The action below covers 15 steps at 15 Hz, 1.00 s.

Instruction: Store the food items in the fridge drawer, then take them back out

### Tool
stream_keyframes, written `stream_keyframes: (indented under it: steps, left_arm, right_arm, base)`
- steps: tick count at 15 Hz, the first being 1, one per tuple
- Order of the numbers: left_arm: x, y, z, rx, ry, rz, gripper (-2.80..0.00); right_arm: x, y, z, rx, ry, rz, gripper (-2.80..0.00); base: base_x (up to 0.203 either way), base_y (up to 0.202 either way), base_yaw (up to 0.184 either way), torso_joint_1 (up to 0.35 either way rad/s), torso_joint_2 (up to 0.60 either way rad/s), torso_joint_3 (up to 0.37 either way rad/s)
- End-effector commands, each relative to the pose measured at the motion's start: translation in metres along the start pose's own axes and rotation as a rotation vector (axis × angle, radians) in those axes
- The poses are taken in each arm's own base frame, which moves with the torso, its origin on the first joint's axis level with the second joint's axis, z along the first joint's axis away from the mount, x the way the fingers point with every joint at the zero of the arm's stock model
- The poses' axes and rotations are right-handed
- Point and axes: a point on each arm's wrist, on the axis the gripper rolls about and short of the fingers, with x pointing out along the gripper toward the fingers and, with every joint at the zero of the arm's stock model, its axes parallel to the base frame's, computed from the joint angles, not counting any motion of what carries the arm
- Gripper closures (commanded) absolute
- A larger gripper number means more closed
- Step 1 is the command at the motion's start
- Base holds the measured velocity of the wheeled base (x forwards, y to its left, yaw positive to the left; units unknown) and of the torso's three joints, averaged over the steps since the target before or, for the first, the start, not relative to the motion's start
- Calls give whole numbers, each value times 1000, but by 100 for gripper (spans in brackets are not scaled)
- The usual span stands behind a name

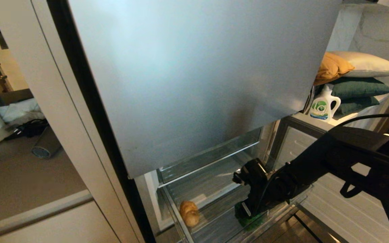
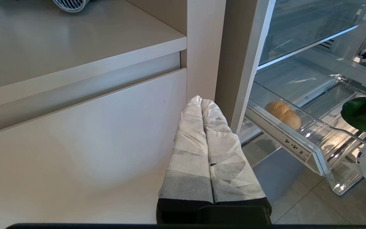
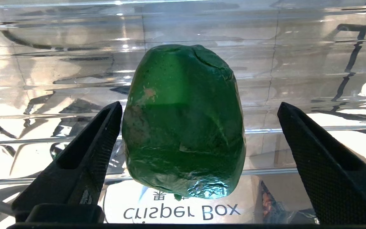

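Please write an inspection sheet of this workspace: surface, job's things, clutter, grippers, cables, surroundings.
Surface: transparent plastic fridge drawer pulled out, ribbed floor.
Job's things: tan-brown oval potato lies in the drawer; glossy dark-green lumpy bell pepper lies in it too, apart from the potato.
Clutter: nothing seen in the drawer.
Grippers: right gripper open, fingers either side of the pepper; left gripper shut, parked beside the beige cabinet front.
Cables: black cable over the right arm.
Surroundings: silver-grey upper fridge door, stacked pillows, white detergent bottle.
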Motion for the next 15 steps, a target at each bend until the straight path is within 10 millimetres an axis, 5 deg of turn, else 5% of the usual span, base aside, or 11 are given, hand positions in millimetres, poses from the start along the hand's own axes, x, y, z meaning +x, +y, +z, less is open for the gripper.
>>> stream_keyframes:
  steps: [1,13,14,15]
  left_arm:
    - [1,0,-3,-1,11,0,0]
    - [1,0,-3,-1,11,0,0]
    - [1,0,-3,-1,11,0,0]
    - [1,0,-3,0,11,0,0]
  right_arm:
    - [-1,0,2,-1,-1,0,-280]
    - [2,1,6,-9,31,-41,-280]
    - [2,2,6,-11,33,-42,0]
    - [2,2,6,-8,31,-42,0]
  base:
    - [0,0,0,0,0,0]
    - [0,0,0,0,0,0]
    - [0,0,0,0,0,0]
    - [0,0,0,0,0,0]
